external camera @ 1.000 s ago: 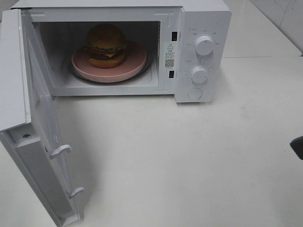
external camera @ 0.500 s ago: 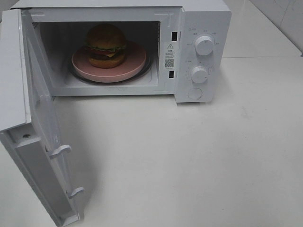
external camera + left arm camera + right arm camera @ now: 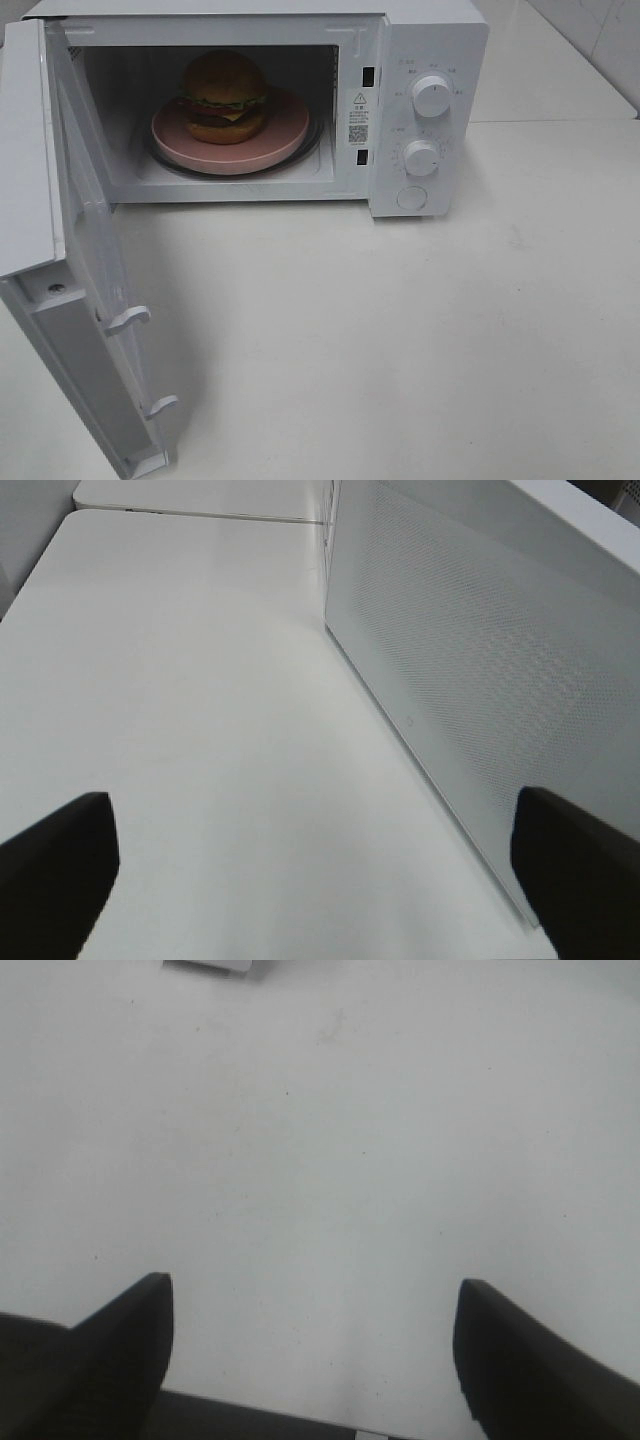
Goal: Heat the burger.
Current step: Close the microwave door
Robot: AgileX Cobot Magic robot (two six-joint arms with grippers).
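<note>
The burger (image 3: 224,96), with its brown bun, green lettuce and yellow cheese, sits on a pink plate (image 3: 285,133) inside the white microwave (image 3: 430,60). The microwave door (image 3: 85,250) hangs wide open at the left. Neither arm shows in the exterior high view. In the left wrist view my left gripper (image 3: 320,875) stands open and empty over the white table, beside the perforated outer face of the door (image 3: 470,670). In the right wrist view my right gripper (image 3: 312,1355) is open over bare table with nothing between its fingers.
Two round knobs (image 3: 431,96) and a round button (image 3: 411,197) sit on the microwave's right-hand panel. The white table (image 3: 400,340) stretches in front of the oven. A tiled wall (image 3: 600,40) stands at the back right.
A dark part of the right arm at the right edge of the exterior high view one second ago has left the picture. The burger, plate and door have not moved.
</note>
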